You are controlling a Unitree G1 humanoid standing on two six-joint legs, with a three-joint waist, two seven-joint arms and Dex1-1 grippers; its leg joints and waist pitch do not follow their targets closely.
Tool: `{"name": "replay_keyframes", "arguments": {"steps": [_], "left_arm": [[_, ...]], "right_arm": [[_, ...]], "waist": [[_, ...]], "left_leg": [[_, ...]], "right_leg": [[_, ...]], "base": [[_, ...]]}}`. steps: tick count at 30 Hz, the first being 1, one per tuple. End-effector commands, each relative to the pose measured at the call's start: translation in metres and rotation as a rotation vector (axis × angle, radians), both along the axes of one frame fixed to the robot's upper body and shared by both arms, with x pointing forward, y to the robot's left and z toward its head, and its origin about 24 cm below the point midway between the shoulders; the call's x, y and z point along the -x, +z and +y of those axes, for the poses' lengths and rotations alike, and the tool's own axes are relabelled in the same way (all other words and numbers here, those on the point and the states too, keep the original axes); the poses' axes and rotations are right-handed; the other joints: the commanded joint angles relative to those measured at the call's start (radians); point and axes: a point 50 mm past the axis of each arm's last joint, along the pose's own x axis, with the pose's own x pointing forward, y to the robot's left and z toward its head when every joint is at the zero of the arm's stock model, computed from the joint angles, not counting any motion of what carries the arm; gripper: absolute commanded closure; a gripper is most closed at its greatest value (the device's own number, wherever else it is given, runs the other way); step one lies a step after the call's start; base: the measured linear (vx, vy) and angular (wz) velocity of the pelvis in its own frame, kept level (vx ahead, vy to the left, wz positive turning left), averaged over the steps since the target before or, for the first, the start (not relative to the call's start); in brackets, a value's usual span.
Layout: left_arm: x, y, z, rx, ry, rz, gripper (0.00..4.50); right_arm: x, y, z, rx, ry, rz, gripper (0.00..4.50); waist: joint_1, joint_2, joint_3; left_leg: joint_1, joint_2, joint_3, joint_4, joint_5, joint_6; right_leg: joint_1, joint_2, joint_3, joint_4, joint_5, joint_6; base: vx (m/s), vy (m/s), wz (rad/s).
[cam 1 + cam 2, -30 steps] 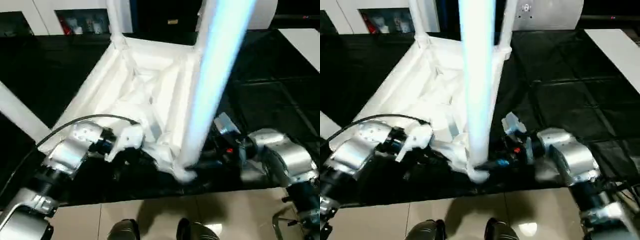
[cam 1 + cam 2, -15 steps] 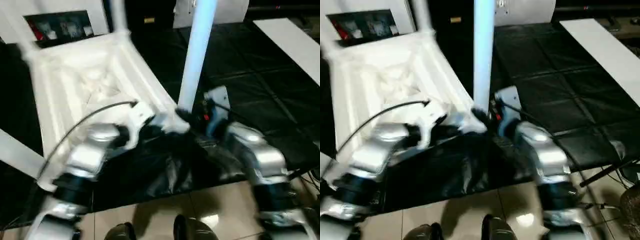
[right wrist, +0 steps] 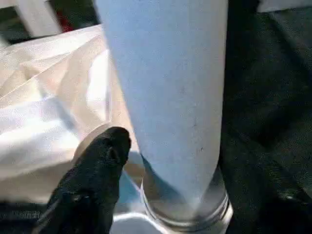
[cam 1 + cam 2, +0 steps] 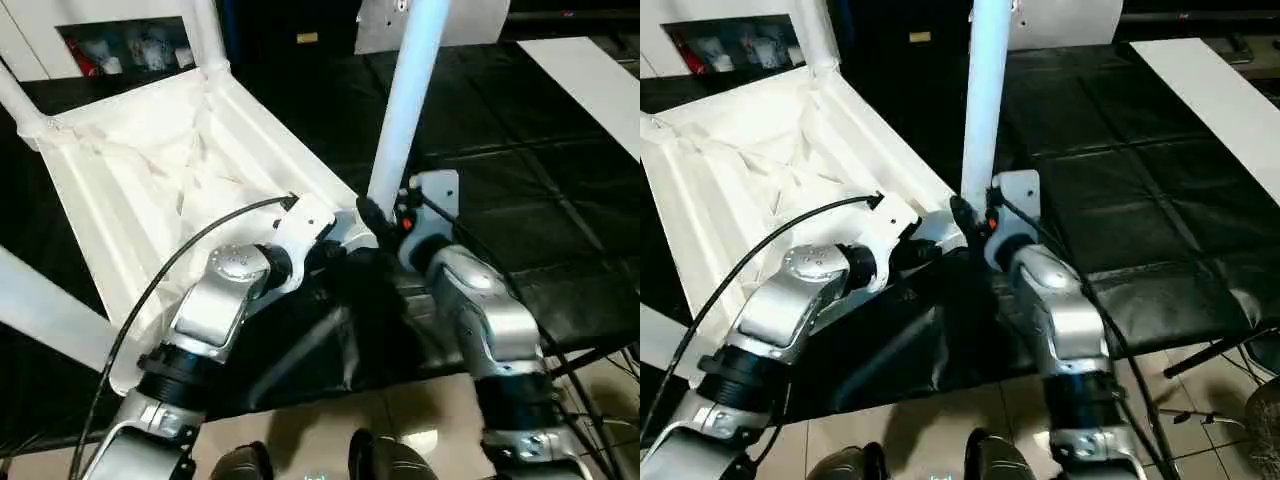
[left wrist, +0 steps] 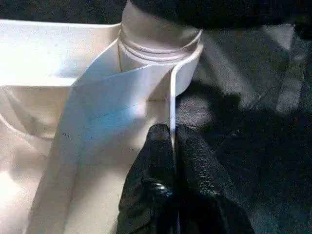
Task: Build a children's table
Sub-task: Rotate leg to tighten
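The black padded surface [image 4: 560, 200] spreads wide under everything, and lying on it, upside down, is the white table top [image 4: 150, 190], ribbed and cross-braced underside facing up, turned at an angle so one corner points toward the robot. Legs stand up from its corners: one at the far corner [image 4: 205, 35], another at the left corner [image 4: 15, 95], and a third long white tube [image 4: 40, 310] crosses the near left edge of the head view. Behind it all sits a white cabinet [image 4: 110, 45] with glass doors and small items inside.

Now the near corner, where both silver forearms meet. The fourth leg [image 4: 405, 100] rises upright out of the round corner socket [image 5: 161, 53], its base collar seated in the ring. The right arm comes in from the right, and the right gripper [image 4: 385, 222] sits at the foot of that leg, one black finger [image 3: 92, 180] just beside the tube. Whether its fingers are spread or pressing on the leg, I cannot tell from here.

On the other side, the left gripper [image 5: 171, 161] is pinched tight on the thin edge wall of the table top, just short of the socket, one black finger [image 5: 153, 165] on each face of the wall, no gap left. A black cable [image 4: 180, 260] loops over the left forearm.

Down at the bottom, the robot's dark feet [image 4: 310, 462] stand on a pale tiled floor [image 4: 430, 420].
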Motion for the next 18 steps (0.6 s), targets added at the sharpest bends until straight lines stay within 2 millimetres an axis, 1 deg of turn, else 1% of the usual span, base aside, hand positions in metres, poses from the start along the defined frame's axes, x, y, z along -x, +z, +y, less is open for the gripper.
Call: {"name": "replay_keyframes", "arguments": {"steps": [1, 2, 3, 5, 6, 7, 8, 9, 10, 11, 12, 13, 14, 16, 17, 18], "left_arm": [[0.010, -0.003, -0.003, 0.044, -0.126, 0.009, 4.50], [0.011, -0.004, 0.001, 0.041, -0.145, 0.019, 4.50], [0.014, -0.006, 0.007, 0.022, -0.201, 0.009, 4.50], [0.014, -0.006, 0.009, 0.017, -0.214, 0.005, 4.50], [0.015, -0.007, 0.012, 0.010, -0.237, 0.008, 4.50], [0.016, -0.007, 0.016, 0.002, -0.272, 0.003, 4.50], [0.021, -0.009, 0.024, -0.022, -0.373, 0.004, 4.50], [0.022, -0.009, 0.024, -0.025, -0.381, 0.005, 4.50], [0.026, -0.011, 0.030, -0.056, -0.459, 0.018, 4.50], [0.027, -0.012, 0.032, -0.065, -0.483, 0.020, 4.50], [0.028, -0.013, 0.038, -0.079, -0.520, 0.037, 4.50], [0.028, -0.013, 0.038, -0.079, -0.521, 0.037, 4.50], [0.029, -0.013, 0.041, -0.087, -0.561, 0.048, 4.50], [0.031, -0.012, 0.047, -0.110, -0.627, 0.061, 4.50], [0.032, -0.012, 0.048, -0.117, -0.644, 0.062, 4.50], [0.032, -0.012, 0.051, -0.139, -0.689, 0.067, 4.50]], "right_arm": [[0.007, -0.004, -0.003, 0.003, 0.129, -0.010, 1.02], [0.008, -0.003, -0.007, 0.003, 0.164, -0.017, 0.93], [0.011, -0.001, -0.016, 0.034, 0.227, -0.034, 0.85], [0.011, -0.001, -0.018, 0.044, 0.241, -0.039, 0.68], [0.013, -0.001, -0.022, 0.069, 0.280, -0.039, 0.58], [0.014, -0.001, -0.027, 0.103, 0.328, -0.044, 0.49], [0.018, 0.000, -0.037, 0.145, 0.441, -0.041, 0.49], [0.019, 0.000, -0.038, 0.148, 0.451, -0.041, 0.49], [0.022, 0.002, -0.044, 0.165, 0.534, -0.037, 0.49], [0.023, 0.002, -0.046, 0.171, 0.562, -0.038, 0.49], [0.026, 0.004, -0.049, 0.201, 0.657, -0.035, 0.49], [0.026, 0.004, -0.049, 0.202, 0.660, -0.035, 0.49], [0.028, 0.005, -0.052, 0.203, 0.730, -0.028, 0.49], [0.032, 0.010, -0.055, 0.193, 0.845, -0.013, 0.49], [0.032, 0.010, -0.055, 0.194, 0.872, -0.009, 0.49], [0.034, 0.011, -0.056, 0.212, 0.942, 0.002, 0.49]], "waist": [[0.006, -0.003, -0.068], [0.007, -0.005, -0.068], [0.006, -0.004, -0.070], [0.007, -0.004, -0.070], [0.007, -0.003, -0.069], [0.009, -0.006, -0.069], [0.007, -0.007, -0.067], [0.014, -0.007, -0.066], [0.018, -0.006, -0.064], [0.020, -0.007, -0.064], [0.027, -0.004, -0.066], [0.029, -0.004, -0.066], [0.033, -0.003, -0.067], [0.037, -0.005, -0.072], [0.039, -0.004, -0.073], [0.041, -0.005, -0.075]], "left_leg": [[-0.001, 0.064, -0.028, -0.052, -0.038, 0.148], [-0.002, 0.064, -0.028, -0.051, -0.029, 0.164], [-0.003, 0.063, -0.027, -0.049, -0.020, 0.174], [-0.002, 0.066, -0.028, -0.049, -0.010, 0.185], [-0.002, 0.066, -0.028, -0.048, -0.012, 0.190], [-0.002, 0.064, -0.028, -0.047, -0.027, 0.191], [0.000, 0.065, -0.026, -0.048, -0.036, 0.189], [0.001, 0.063, -0.026, -0.047, -0.059, 0.188], [0.002, 0.062, -0.026, -0.048, -0.065, 0.185], [0.004, 0.065, -0.025, -0.049, -0.070, 0.181], [0.009, 0.067, -0.023, -0.048, -0.068, 0.178], [0.010, 0.068, -0.024, -0.048, -0.066, 0.177], [0.011, 0.073, -0.024, -0.049, -0.057, 0.176], [0.009, 0.076, -0.025, -0.047, -0.045, 0.187], [0.009, 0.076, -0.026, -0.045, -0.040, 0.192], [0.009, 0.076, -0.025, -0.043, -0.032, 0.199]], "right_leg": [[0.073, -0.102, 0.073, -0.059, -0.172, -0.185], [0.074, -0.101, 0.073, -0.058, -0.154, -0.188], [0.075, -0.099, 0.072, -0.055, -0.138, -0.195], [0.074, -0.099, 0.072, -0.052, -0.125, -0.201], [0.072, -0.099, 0.070, -0.053, -0.131, -0.206], [0.071, -0.099, 0.069, -0.055, -0.160, -0.202], [0.071, -0.100, 0.071, -0.058, -0.183, -0.198], [0.073, -0.100, 0.070, -0.064, -0.233, -0.182], [0.069, -0.099, 0.071, -0.066, -0.262, -0.173], [0.068, -0.098, 0.072, -0.066, -0.275, -0.167], [0.064, -0.099, 0.072, -0.066, -0.279, -0.168], [0.064, -0.097, 0.072, -0.064, -0.271, -0.172], [0.062, -0.097, 0.072, -0.059, -0.248, -0.183], [0.066, -0.098, 0.071, -0.052, -0.204, -0.204], [0.066, -0.098, 0.070, -0.049, -0.193, -0.209], [0.066, -0.098, 0.069, -0.046, -0.177, -0.217]], "base": [[0.000, 0.000, 0.00], [0.000, 0.000, 0.00], [0.000, 0.000, 0.00], [0.000, 0.000, 0.00], [0.000, 0.000, 0.00], [0.000, 0.000, 0.00], [0.000, 0.000, 0.00], [0.000, 0.000, 0.00], [0.000, 0.000, 0.00], [0.000, 0.000, 0.00], [0.000, 0.000, 0.00], [0.000, 0.000, 0.00], [0.000, 0.000, 0.00], [0.000, 0.000, 0.00], [0.000, 0.000, 0.00], [0.000, 0.000, 0.00]]}}
